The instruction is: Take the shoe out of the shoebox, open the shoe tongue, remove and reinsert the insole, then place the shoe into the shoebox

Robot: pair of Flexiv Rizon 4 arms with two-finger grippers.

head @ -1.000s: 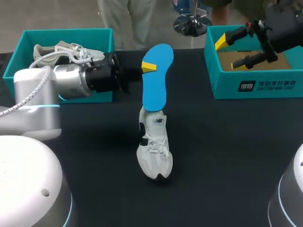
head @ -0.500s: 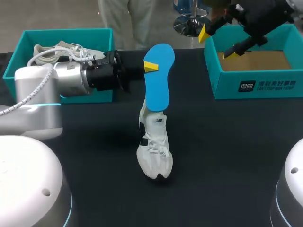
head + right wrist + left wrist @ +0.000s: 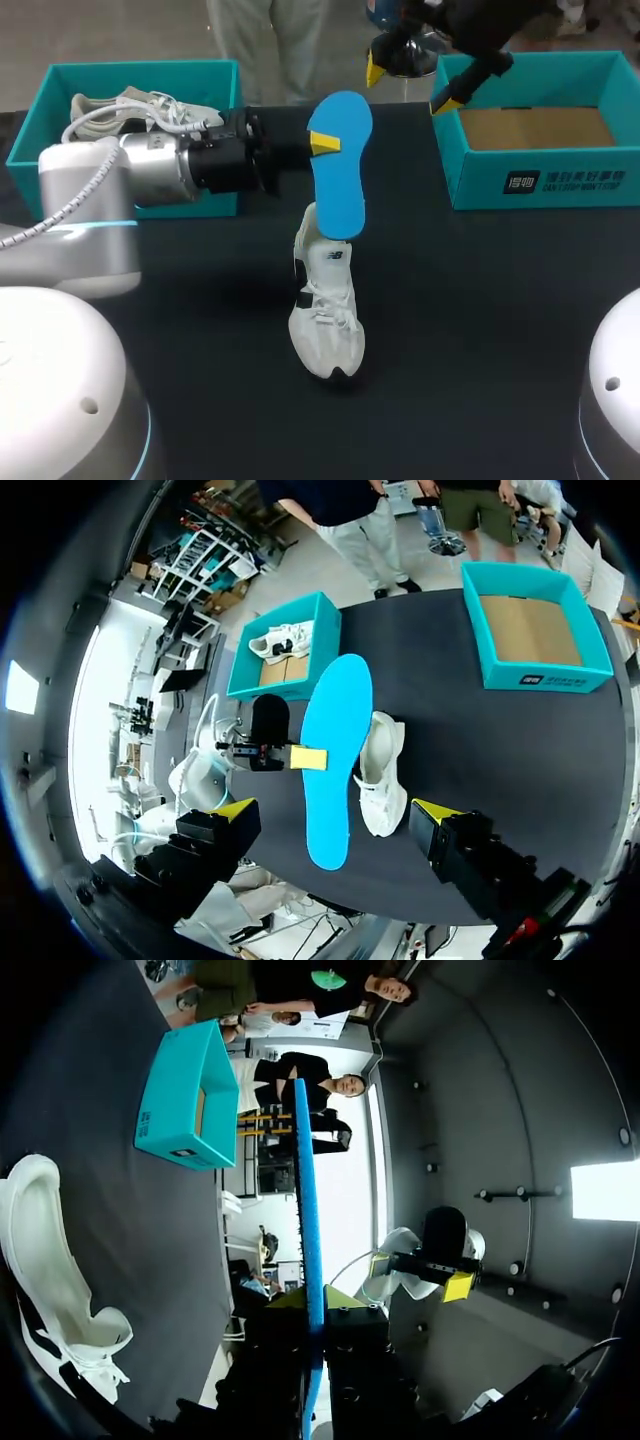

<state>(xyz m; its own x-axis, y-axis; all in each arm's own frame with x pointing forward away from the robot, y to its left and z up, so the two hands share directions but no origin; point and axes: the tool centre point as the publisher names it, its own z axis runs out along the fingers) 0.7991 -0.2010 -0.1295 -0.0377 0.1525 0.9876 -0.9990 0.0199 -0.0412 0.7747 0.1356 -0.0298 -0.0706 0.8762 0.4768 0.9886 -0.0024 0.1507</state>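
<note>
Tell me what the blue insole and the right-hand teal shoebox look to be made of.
Insole: likely foam, matte blue; a thin, flat sheet seen edge-on in the left wrist view. Shoebox: seemingly cardboard, teal printed outside, plain brown floor inside.

Black matte table point(image 3: 500, 320), flat dark top, evenly lit, straight far edge in the head view

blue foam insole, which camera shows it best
The right wrist view: the blue foam insole shows whole, face on, in the left tool. The head view also shows its face, the lower end overlapping the white sneaker. The left wrist view shows only its thin edge.
</note>
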